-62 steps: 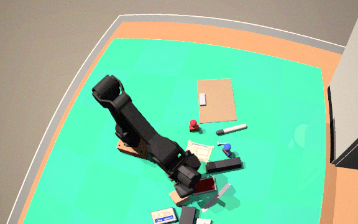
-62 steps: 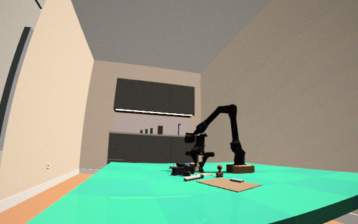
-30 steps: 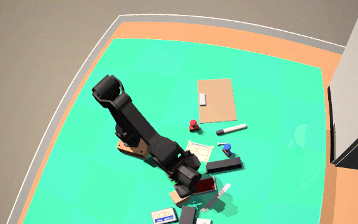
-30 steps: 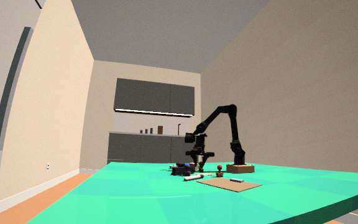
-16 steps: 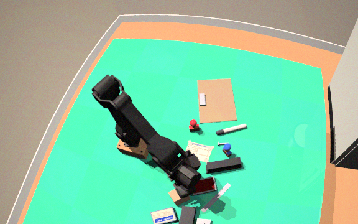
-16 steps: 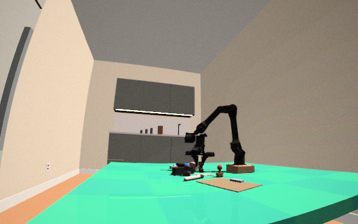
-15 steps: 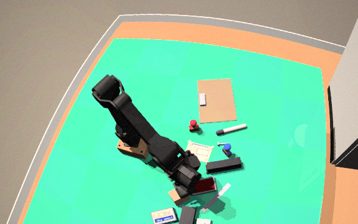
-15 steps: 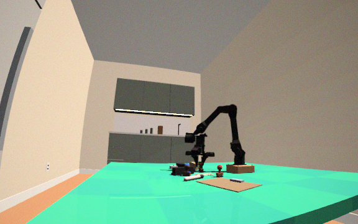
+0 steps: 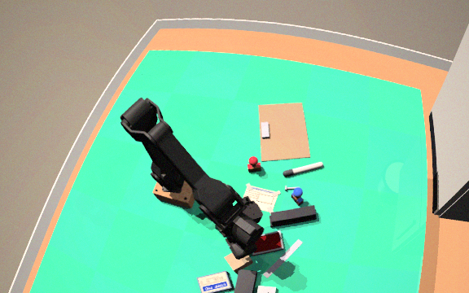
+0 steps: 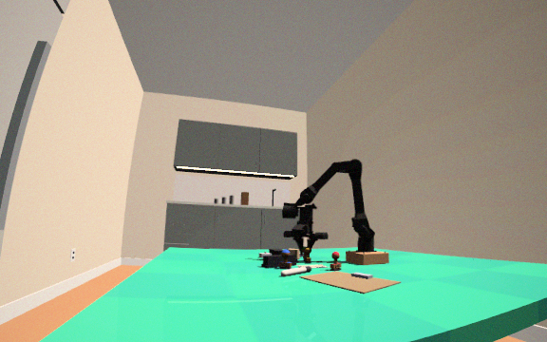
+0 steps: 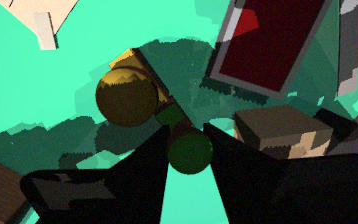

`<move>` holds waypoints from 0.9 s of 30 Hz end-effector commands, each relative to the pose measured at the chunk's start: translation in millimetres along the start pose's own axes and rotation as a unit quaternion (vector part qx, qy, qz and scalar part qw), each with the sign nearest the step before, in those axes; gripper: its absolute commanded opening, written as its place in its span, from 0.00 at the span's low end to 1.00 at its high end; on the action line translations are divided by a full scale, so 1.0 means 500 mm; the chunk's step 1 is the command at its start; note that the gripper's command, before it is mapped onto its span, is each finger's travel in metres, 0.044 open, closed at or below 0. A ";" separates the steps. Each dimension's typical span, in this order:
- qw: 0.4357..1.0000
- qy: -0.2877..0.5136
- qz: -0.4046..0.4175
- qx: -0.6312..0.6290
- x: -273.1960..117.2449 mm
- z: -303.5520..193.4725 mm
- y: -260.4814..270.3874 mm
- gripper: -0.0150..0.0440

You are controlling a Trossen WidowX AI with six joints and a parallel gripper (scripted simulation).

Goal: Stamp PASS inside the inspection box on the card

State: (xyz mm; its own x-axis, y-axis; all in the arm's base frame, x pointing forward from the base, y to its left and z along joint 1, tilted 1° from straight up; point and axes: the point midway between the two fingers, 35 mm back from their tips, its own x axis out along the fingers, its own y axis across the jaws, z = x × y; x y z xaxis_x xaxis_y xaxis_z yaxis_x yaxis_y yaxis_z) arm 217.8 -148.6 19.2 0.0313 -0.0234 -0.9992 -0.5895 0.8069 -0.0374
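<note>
My gripper (image 11: 186,129) (image 10: 306,248) is shut on the stamp with the green round knob (image 11: 190,154), low over the bench. A stamp with a yellow knob (image 11: 126,97) stands right beside it. The open red ink pad (image 9: 271,242) (image 11: 280,40) lies close by, at the upper right of the wrist view. The white card (image 9: 264,198) (image 11: 42,7) lies at the wrist view's upper left; its box is not clear. A red-knobbed stamp (image 9: 253,163) (image 10: 335,258) and a blue-knobbed stamp (image 9: 297,193) stand farther off. The arm hides the gripper in the top view.
A tan block (image 9: 236,261) (image 11: 285,122) sits close beside the right finger. A long black block (image 9: 293,216) lies between card and pad on the far side. A grey and white strip (image 9: 295,249), a labelled box (image 9: 215,282), a marker (image 9: 304,168) and a brown board (image 9: 287,142) lie around.
</note>
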 end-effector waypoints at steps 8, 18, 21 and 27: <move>1.000 -0.002 -0.003 0.000 -0.011 0.000 -0.001 0.25; 1.000 -0.005 -0.007 0.000 -0.021 0.000 -0.001 0.25; 1.000 -0.005 -0.008 0.000 -0.024 0.000 -0.001 0.25; 1.000 -0.007 -0.010 0.000 -0.030 0.000 -0.001 0.25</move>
State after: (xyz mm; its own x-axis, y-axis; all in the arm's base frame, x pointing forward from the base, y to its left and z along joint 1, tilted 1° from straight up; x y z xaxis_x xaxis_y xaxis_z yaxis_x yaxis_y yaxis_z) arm 215.4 -148.1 30.4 0.0415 -0.0294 -0.9987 -0.5857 0.8091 -0.0481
